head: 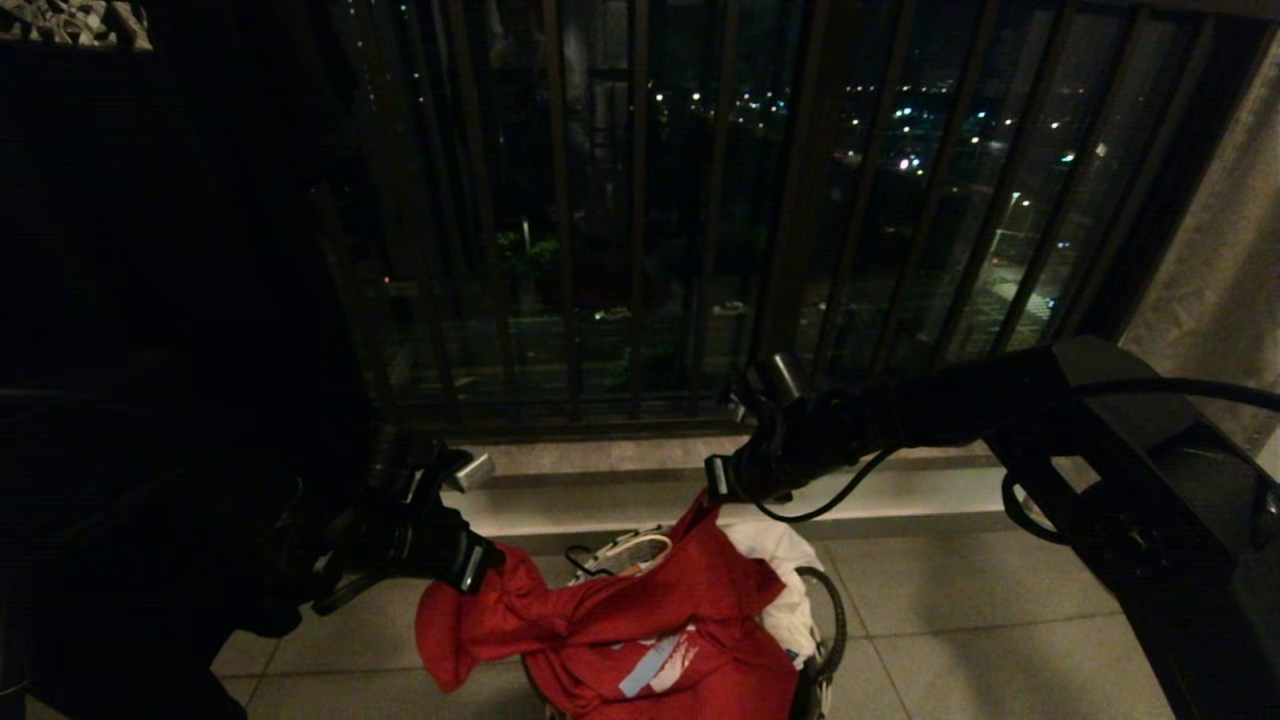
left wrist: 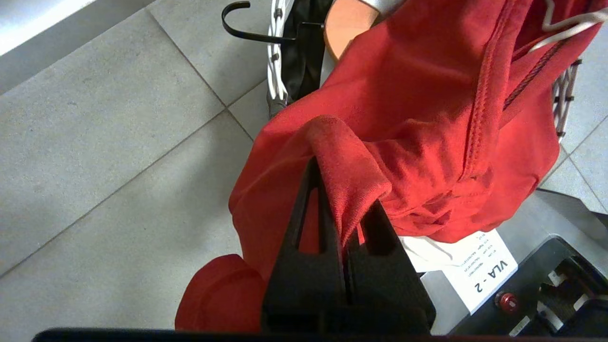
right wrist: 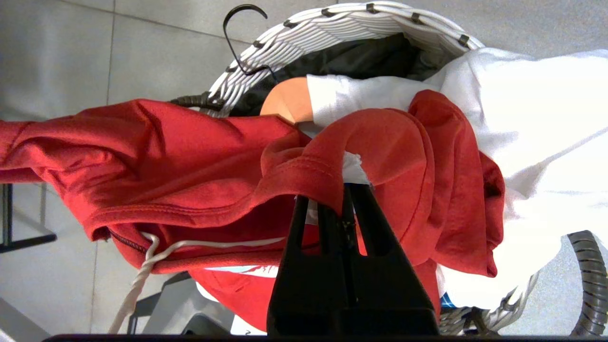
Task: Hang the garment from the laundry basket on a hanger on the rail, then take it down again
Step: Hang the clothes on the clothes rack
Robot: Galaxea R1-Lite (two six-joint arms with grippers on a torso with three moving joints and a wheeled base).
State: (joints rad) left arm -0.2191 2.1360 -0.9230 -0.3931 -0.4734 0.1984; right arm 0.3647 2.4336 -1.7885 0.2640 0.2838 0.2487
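- The left gripper point(left wrist: 343, 223), a pair of black tapered plastic fingers, is pressed together on a bunched fold of the red cotton T-shirt point(left wrist: 427, 109), up over the tiled floor just outside the basket.
- The right gripper point(right wrist: 346, 204), black like the other, pinches a rolled red hem of the same shirt, above the basket's mouth.
- Between the two grips the shirt hangs in a loose swag; its lower part, with a pale striped graphic point(head: 655, 662), drapes over the near side of the small round basket with a white woven rim point(right wrist: 304, 35).
- A white twisted drawstring hangs from the opening of the red cloth, below the right gripper's hold.
- Inside the basket lie a white T-shirt point(right wrist: 536, 123), spilling over the rim, some black fabric point(right wrist: 361, 57), and the rounded end of a thick wooden hanger point(right wrist: 287, 102) whose black hook point(right wrist: 237, 33) pokes out past the rim.
- The basket stands on grey floor tiles point(head: 960, 600), just in front of the dark balcony railing bars point(head: 640, 200).
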